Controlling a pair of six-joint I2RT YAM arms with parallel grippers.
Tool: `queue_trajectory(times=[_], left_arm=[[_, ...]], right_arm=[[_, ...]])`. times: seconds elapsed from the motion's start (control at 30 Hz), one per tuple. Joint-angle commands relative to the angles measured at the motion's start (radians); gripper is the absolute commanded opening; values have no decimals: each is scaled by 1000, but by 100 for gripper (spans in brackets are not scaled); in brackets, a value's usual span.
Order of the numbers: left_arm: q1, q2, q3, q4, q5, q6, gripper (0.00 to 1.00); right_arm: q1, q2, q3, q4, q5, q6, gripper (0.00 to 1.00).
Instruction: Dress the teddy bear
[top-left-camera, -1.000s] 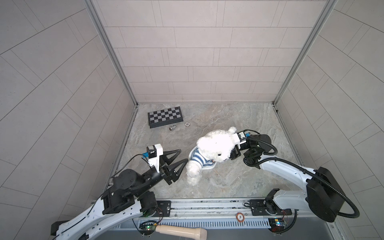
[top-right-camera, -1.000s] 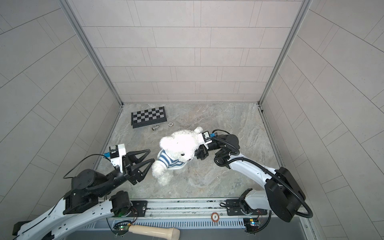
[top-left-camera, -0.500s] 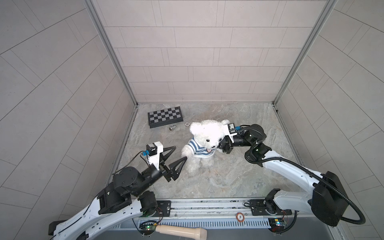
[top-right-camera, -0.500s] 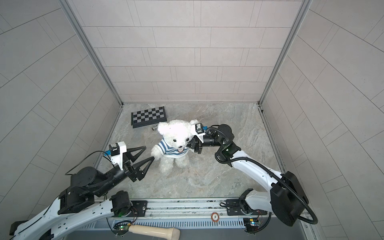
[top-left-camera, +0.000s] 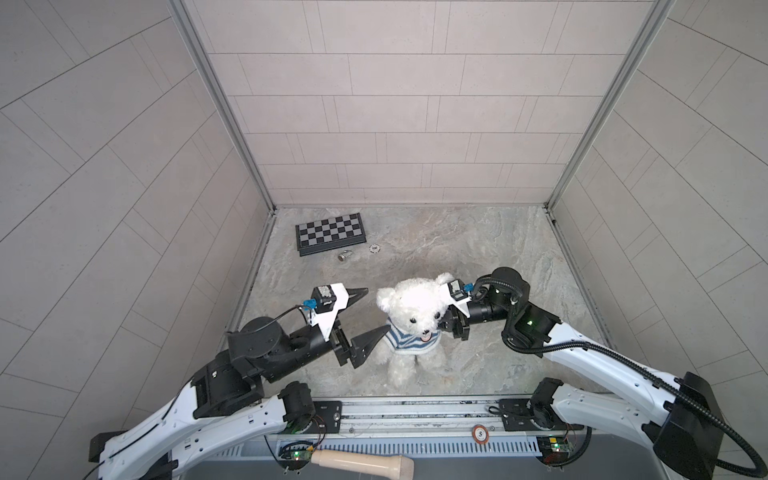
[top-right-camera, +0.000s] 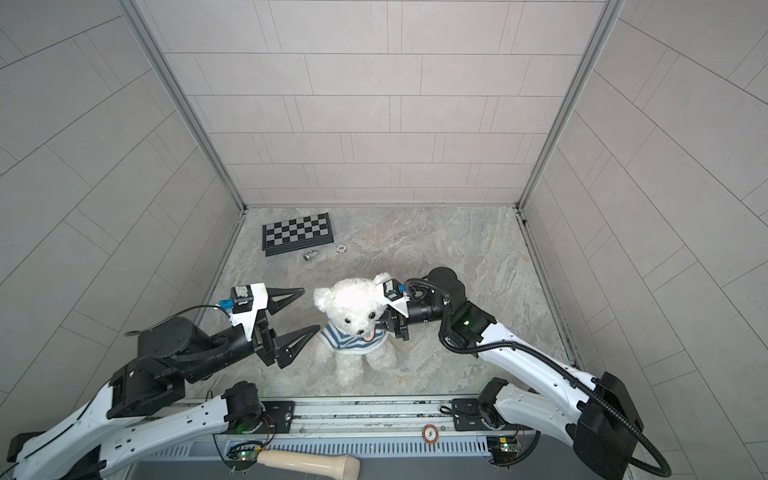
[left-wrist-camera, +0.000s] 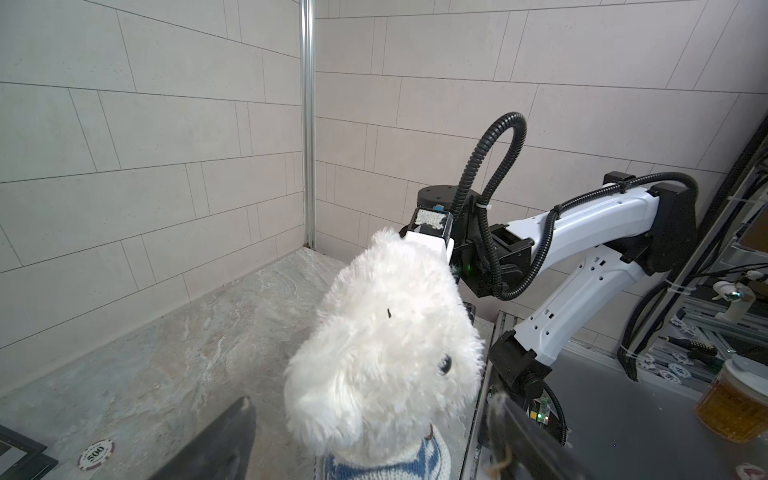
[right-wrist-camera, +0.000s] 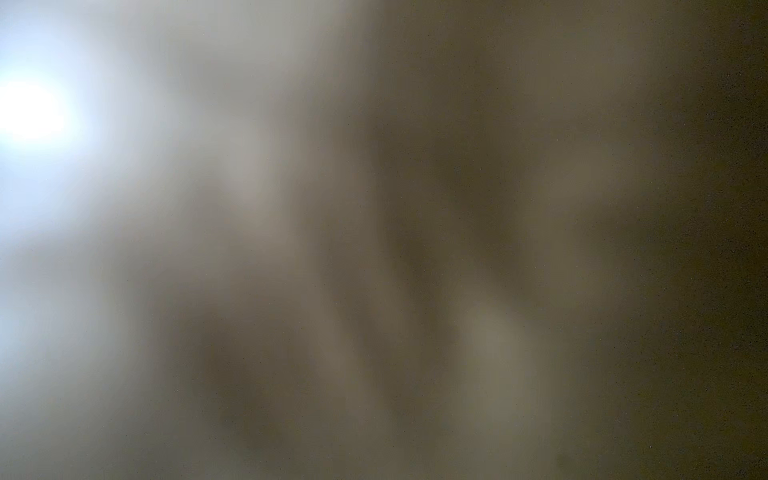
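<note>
The teddy bear (top-left-camera: 415, 303) (top-right-camera: 353, 307) is a fluffy white plush that stands upright near the front middle of the stone floor. It wears a blue-and-white striped shirt (top-left-camera: 409, 340) (top-right-camera: 349, 338) round its chest. My right gripper (top-left-camera: 442, 326) (top-right-camera: 384, 326) is shut on the bear at the side of its neck, its fingertips buried in fur. The right wrist view is only a blur. My left gripper (top-left-camera: 382, 311) (top-right-camera: 311, 308) stands wide open just left of the bear. In the left wrist view the bear's head (left-wrist-camera: 386, 353) fills the gap between the fingers (left-wrist-camera: 232, 436).
A folded chessboard (top-left-camera: 330, 232) lies at the back left, with a poker chip (top-left-camera: 375, 248) and a small metal piece (top-left-camera: 343, 255) beside it. Tiled walls close three sides. A wooden handle (top-left-camera: 361, 459) lies beyond the front rail.
My right gripper has swung the bear from leaning sideways to upright. My left gripper has opened wider and now frames the bear's head and shoulder.
</note>
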Motion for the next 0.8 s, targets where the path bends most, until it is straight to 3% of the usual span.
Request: queue_trajectory(times=[0.0,0.13,0.27,0.63,0.77], left_arm=[[-2,6,-14,59,29,-9,89],[-3,39,-15,72,65,-12,85],[-2,69,-9,100,109,-26,65],[-2,96,-22,99,160,-29,60],[-2,96,-31,108,188,-31,48]], right_arm=[[19,-34,-17,47,-30,-32,0],[35,-37,-28,54,-36,-39,0],[40,-64,-59,112,-48,-53,0],[44,-115,-90,137,-53,-53,0],[42,-120,-92,139,-40,-53,0]])
